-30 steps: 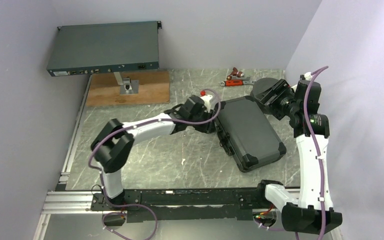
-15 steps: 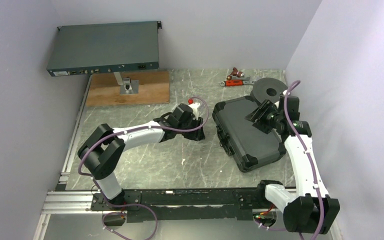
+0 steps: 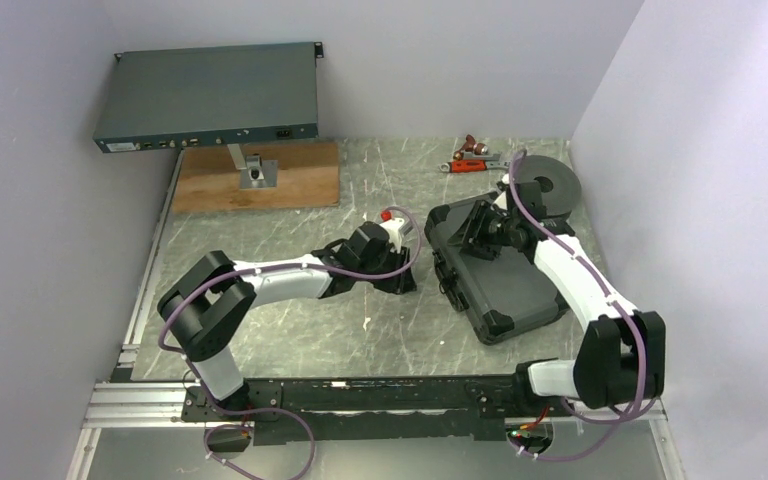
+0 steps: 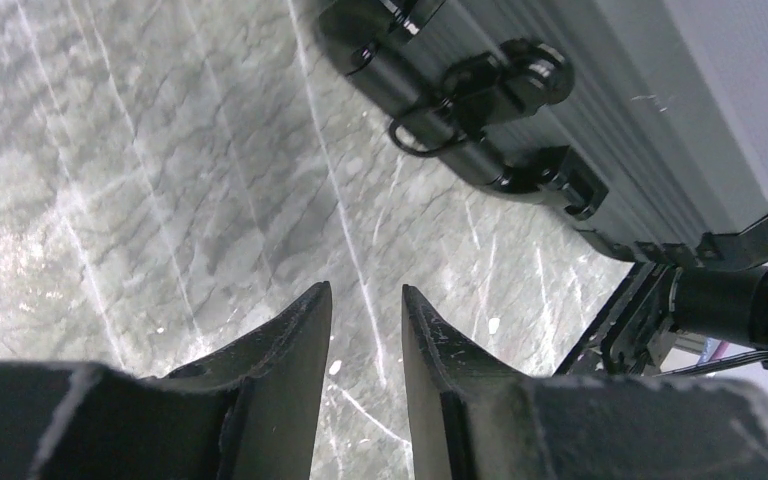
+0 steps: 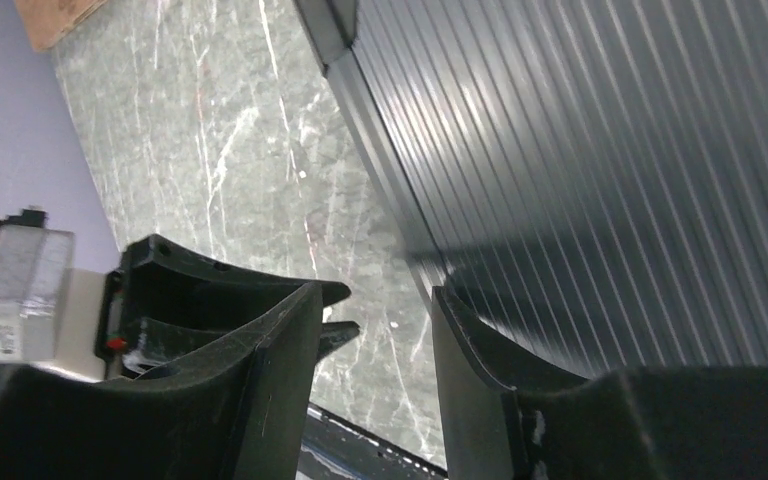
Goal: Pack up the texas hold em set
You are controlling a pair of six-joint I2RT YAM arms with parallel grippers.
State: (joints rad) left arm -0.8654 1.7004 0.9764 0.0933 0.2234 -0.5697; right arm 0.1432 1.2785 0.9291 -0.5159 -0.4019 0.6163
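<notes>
My top camera looks down from high on the near side over the whole table (image 3: 290, 320). My left wrist camera sits low and close, facing right at the case (image 4: 600, 120) latches. My right one skims its lid, facing left, and both share that case edge.

Case (image 3: 500, 288): dk grey lid w/ fine ribbed lines, black corners & latches. Table (image 3: 290, 325): grey-green marble, white veins. Rack unit (image 3: 210, 95): grey-blue. Board (image 3: 290, 185): brown wood. Spool (image 3: 552, 190): black. Left arm (image 3: 280, 275) & right arm (image 3: 582, 282): white shells, black joints, purple cables. Small tool (image 3: 473, 160): red-orange & silver. Walls (image 3: 460, 60): pale lilac.
</notes>
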